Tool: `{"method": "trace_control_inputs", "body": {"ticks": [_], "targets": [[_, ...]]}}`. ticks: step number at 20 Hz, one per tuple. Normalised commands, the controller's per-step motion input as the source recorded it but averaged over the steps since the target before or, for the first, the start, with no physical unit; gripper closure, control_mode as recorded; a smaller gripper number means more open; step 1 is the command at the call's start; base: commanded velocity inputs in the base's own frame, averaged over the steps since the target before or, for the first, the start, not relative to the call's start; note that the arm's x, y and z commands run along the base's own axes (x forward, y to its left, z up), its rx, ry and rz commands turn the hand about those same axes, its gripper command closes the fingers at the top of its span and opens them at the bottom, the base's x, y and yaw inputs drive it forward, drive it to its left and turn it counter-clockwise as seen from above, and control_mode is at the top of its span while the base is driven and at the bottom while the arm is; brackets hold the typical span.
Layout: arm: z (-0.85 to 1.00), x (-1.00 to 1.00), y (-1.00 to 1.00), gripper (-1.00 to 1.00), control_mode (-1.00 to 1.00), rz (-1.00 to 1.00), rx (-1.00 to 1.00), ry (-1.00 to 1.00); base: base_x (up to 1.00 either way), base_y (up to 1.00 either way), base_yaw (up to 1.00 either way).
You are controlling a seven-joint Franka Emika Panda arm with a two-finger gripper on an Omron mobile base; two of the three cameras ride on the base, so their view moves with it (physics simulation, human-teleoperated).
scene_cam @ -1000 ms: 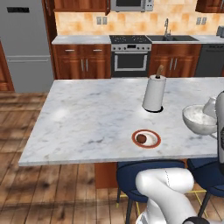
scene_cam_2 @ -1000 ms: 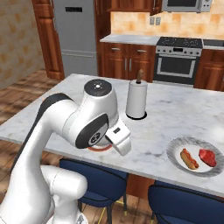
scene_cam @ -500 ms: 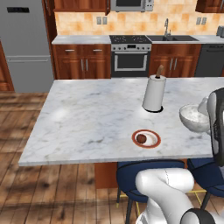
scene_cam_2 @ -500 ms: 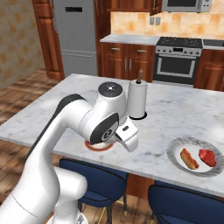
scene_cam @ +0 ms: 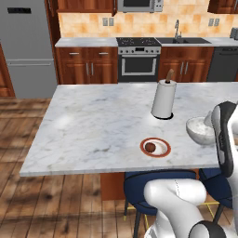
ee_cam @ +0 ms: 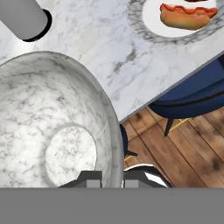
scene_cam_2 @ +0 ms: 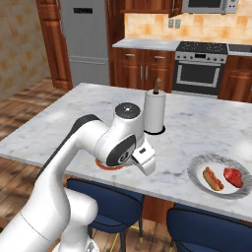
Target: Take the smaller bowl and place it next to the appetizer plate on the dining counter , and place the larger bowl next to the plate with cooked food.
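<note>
Hand [ee_cam: 112, 177] clamped on smaller bowl [ee_cam: 52, 127] rim, hotdog plate [ee_cam: 175, 22] beyond, appetizer plate [scene_cam: 155, 147] nearby

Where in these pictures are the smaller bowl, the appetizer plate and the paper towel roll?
smaller bowl [ee_cam: 48, 127]: hand view, inner wall.
appetizer plate [scene_cam: 161, 148]: left base view, white inside.
paper towel roll [scene_cam: 163, 100]: left base view, side of roll.

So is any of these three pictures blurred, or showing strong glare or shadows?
Left base view: sharp, soft even light, a pale sheen on the dining counter. Right base view: equally sharp, down to the black base of the paper towel holder. Hand view: the smaller bowl is very close and looms large, yet stays in focus.
</note>
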Motion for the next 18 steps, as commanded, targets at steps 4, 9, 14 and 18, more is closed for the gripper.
{"method": "trace_control_inputs", "body": {"ticks": [4, 9, 14, 18], "targets": [[-0.36, 0.06, 0.0, 1.0, -1.0, 0.0, 0.0, 0.01, 0.0, 0.0, 0.0], [-0.25, 0.12, 0.0, 1.0, -1.0, 0.0, 0.0, 0.01, 0.0, 0.0, 0.0], [-0.23, 0.17, 0.0, 1.0, -1.0, 0.0, 0.0, 0.0, 0.0, 0.0, 0.0], [-0.22, 0.23, 0.0, 1.0, -1.0, 0.0, 0.0, 0.0, 0.0, 0.0, 0.0]]}}
